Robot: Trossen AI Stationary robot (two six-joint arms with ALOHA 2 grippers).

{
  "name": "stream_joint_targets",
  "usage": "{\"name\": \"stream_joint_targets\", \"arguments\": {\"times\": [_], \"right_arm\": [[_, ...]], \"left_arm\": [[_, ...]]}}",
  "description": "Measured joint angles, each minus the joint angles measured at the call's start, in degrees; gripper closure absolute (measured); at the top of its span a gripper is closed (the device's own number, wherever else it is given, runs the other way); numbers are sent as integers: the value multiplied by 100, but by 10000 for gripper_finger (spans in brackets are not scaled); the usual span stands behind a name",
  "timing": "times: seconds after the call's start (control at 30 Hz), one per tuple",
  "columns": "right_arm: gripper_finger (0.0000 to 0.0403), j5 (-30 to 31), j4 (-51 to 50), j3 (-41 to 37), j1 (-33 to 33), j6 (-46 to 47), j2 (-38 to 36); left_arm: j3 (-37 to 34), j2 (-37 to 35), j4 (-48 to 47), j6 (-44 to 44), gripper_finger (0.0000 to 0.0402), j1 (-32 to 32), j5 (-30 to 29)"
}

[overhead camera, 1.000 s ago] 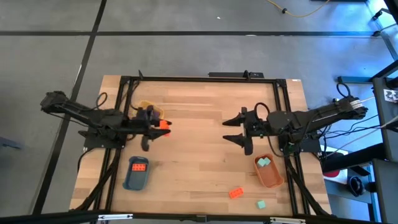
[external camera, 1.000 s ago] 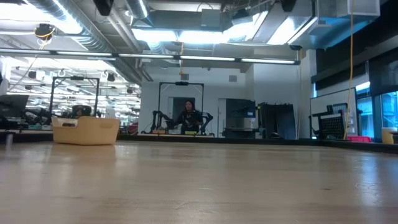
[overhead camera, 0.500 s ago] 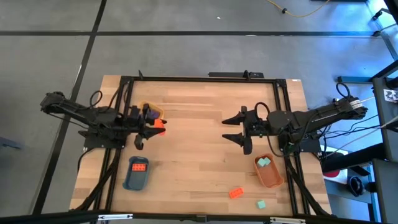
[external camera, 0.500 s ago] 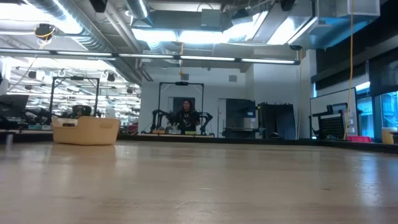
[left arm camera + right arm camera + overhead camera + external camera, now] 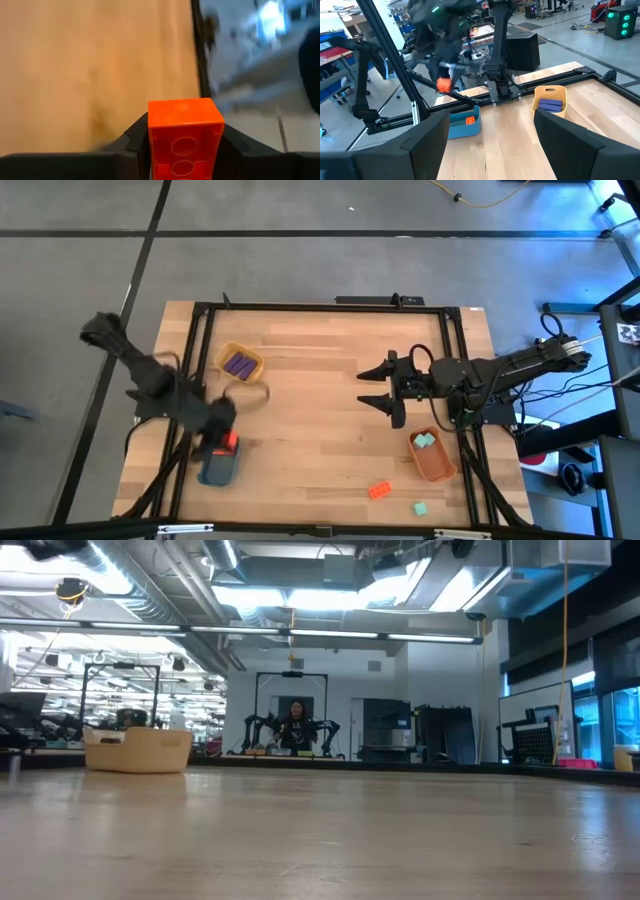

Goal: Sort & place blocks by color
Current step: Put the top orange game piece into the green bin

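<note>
My left gripper (image 5: 222, 442) is shut on an orange-red block (image 5: 185, 131) and hovers above the blue tray (image 5: 216, 469) at the table's near left. That tray holds another orange-red block (image 5: 470, 120). The yellow tray (image 5: 241, 364) holds purple blocks (image 5: 551, 104). The orange tray (image 5: 434, 457) holds mint-teal blocks (image 5: 426, 441). One orange-red block (image 5: 379, 490) and one mint-teal block (image 5: 421, 508) lie flat on the table near its near edge. My right gripper (image 5: 383, 388) hangs open over the table's right middle, touching nothing. My left gripper pinches the orange-red block by its two side walls (image 5: 152, 142), one dark finger (image 5: 134, 139) on each side. The block's hollow underside (image 5: 184, 150) faces the wrist camera. It is lifted clear above the blue tray.
A black frame rail (image 5: 186, 380) runs along the table's left side, another (image 5: 458, 370) along the right. Bare wood lies between the two arms in the middle of the table (image 5: 310, 410). In the low view, a person (image 5: 296, 726) stands far behind the table.
My left arm has swung fast from beside the yellow tray toward the table's near edge and now hangs over the blue tray, carrying the orange-red block with it. The yellow tray with its purple blocks now shows uncovered.
</note>
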Motion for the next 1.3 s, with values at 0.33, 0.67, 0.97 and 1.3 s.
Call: {"name": "stream_joint_targets", "arguments": {"times": [0.33, 0.67, 0.97, 1.3], "right_arm": [[108, 0, -4, 0, 0, -13, 2], [108, 2, -11, 0, 0, -13, 2], [108, 105, -11, 0, 0, -24, 2], [108, 105, -11, 0, 0, -34, 2]], "left_arm": [[-257, 1918, -96, -1211, 271, -2216, -361], [-808, 2586, 445, -384, 271, -1728, -243], [-1037, 2602, 579, -383, 271, -1493, -195], [-1215, 2594, 879, -414, 271, -1491, -59]]}}
